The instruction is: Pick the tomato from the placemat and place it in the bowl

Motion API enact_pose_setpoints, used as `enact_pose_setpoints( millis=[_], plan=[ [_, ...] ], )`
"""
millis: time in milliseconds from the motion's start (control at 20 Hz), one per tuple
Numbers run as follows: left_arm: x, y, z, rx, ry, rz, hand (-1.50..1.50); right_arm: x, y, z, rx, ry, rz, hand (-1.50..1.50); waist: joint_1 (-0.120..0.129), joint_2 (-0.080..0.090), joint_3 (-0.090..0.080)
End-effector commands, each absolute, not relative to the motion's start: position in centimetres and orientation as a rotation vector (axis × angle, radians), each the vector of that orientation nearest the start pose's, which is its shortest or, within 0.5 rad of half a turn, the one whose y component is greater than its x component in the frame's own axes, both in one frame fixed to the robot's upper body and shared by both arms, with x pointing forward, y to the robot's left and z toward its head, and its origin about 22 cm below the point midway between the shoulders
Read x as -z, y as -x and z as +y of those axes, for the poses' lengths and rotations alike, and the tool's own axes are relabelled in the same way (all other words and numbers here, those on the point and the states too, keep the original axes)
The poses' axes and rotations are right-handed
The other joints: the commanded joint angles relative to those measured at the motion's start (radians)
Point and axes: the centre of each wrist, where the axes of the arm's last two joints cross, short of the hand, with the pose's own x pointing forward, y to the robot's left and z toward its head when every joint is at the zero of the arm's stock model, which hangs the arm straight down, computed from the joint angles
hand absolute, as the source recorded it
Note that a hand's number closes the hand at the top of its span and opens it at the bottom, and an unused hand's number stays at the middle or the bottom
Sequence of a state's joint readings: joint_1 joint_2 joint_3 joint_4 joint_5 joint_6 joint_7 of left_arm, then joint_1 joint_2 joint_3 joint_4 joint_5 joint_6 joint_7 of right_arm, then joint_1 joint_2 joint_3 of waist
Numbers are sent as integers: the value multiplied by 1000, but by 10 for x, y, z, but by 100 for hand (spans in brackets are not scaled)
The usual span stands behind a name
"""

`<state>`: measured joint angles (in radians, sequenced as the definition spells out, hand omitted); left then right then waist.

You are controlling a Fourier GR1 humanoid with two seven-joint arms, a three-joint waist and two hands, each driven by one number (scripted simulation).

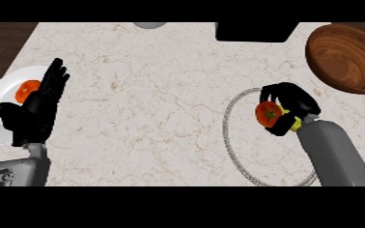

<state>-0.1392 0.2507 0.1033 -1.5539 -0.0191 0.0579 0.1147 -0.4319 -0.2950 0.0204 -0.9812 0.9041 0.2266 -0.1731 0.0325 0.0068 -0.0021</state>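
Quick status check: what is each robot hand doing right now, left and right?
Left robot hand: open, fingers straight, holding nothing, resting at the view's left edge.
Right robot hand: shut on the tomato, over the placemat.

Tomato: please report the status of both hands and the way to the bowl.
Right hand shut on tomato, over placemat. Left hand open, resting at left. Wooden bowl up right, nothing between.
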Motion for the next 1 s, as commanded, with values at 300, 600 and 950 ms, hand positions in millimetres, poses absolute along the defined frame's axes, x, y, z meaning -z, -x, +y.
enact_pose_setpoints(
  millis=[300, 600, 950],
  plan=[
    [-66, -270, 311, 78, -321, -1561, 0, -68, -397, -231, -1057, 1001, -1103, 150, -23, -9, 2],
    [-57, -274, 301, 50, -342, -1558, 0, -157, -397, -227, -784, 1260, -1338, 150, -52, -19, 1],
    [-62, -275, 313, 65, -325, -1545, 0, -213, -379, -258, -582, 1332, -1368, 150, -38, -10, 2]
  ],
)
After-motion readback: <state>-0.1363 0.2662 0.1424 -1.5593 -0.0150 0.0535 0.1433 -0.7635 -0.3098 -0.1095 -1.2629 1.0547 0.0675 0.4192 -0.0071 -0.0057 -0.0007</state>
